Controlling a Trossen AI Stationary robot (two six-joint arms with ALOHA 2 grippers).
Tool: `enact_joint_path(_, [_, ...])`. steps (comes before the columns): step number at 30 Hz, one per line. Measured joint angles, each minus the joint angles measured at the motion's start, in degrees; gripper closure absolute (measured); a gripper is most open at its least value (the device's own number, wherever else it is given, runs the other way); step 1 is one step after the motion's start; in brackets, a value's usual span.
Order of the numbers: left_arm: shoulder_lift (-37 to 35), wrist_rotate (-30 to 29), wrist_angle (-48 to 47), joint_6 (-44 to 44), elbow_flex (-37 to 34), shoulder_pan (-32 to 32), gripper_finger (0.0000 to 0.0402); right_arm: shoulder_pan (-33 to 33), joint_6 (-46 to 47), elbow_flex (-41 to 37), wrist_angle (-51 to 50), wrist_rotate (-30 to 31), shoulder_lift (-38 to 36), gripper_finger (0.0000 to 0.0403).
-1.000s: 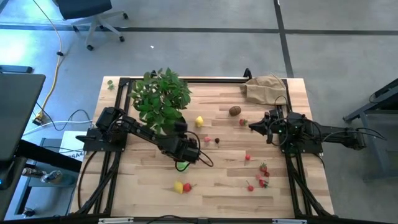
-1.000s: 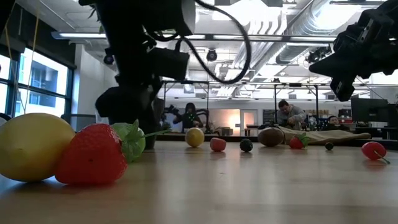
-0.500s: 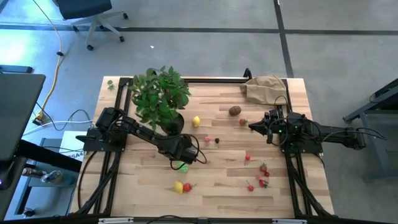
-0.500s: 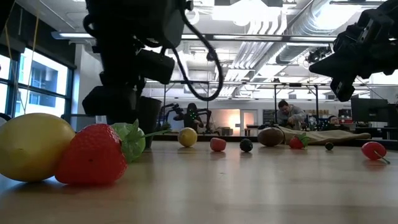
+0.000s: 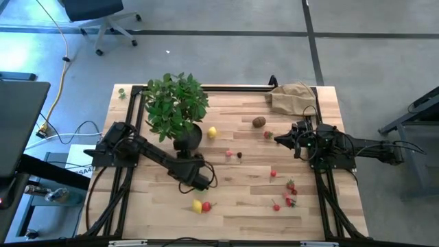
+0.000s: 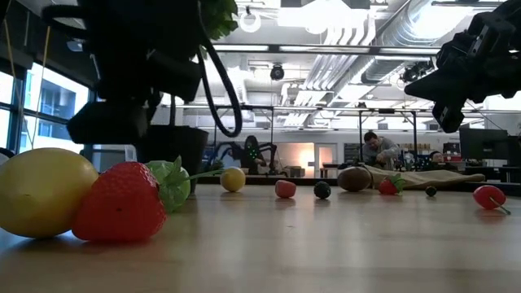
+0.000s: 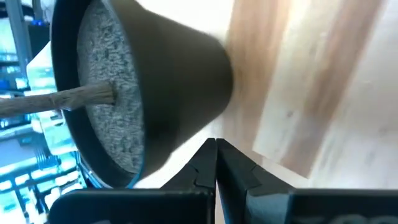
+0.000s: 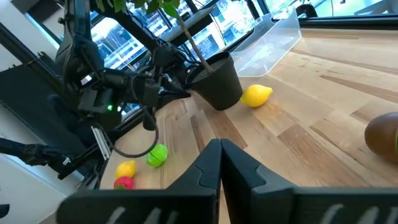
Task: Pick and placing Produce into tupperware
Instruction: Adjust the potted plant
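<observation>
Left gripper (image 5: 199,181) sits low over the wood table (image 5: 240,213), in front of the black round plant pot (image 5: 188,137), fingers pressed together and holding nothing. In the left wrist view the pot lies just beyond the fingertips, gravel fill and brown stem showing. Judgement: the arm is between picks, near the front cluster of produce.

Right gripper (image 5: 280,139) hangs above the table's right side, fingers together and empty; it appears to be waiting.

The clear plastic rectangular tub with rounded corners (image 8: 273,37) shows only in the right wrist view, beyond the pot toward the table's far-left corner. In the high view the leafy green plant (image 5: 175,103) covers that spot. It looks empty, though part of it is out of frame.

Produce is all loose on the table:
- yellow lemon (image 5: 212,132) just beside the pot;
- brown kiwi-like piece (image 5: 258,122) near the tan paper bag (image 5: 291,98);
- yellow lemon with red strawberry (image 5: 206,206) touching at the front;
- green round piece (image 8: 157,155) near the left arm;
- small red berries (image 5: 289,186) scattered right of centre.

Judgement: no piece placed yet.
</observation>
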Motion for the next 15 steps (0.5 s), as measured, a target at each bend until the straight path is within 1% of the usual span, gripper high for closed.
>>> enact_joint_path(3, [-0.02,-0.9,4.08,2.12,0.0,-1.83,0.0401,0.02,0.0,0.0,0.0,0.03,0.0,0.0402])
enact_joint_path(8, [-0.02,-2.5,17.32,10.52,0.0,-2.82,0.0401,0.01,0.0,0.0,-0.09,1.43,0.0,0.0402])
enact_joint_path(12, [-0.02,-2.94,27.02,17.44,0.0,-0.78,0.0401,0.02,0.0,0.0,-0.09,1.99,0.0,0.0402])
enact_joint_path(15, [-0.02,-3.33,30.49,21.21,0.0,2.06,0.0401,-0.01,-0.04,0.0,-0.09,2.22,0.0,0.0402])
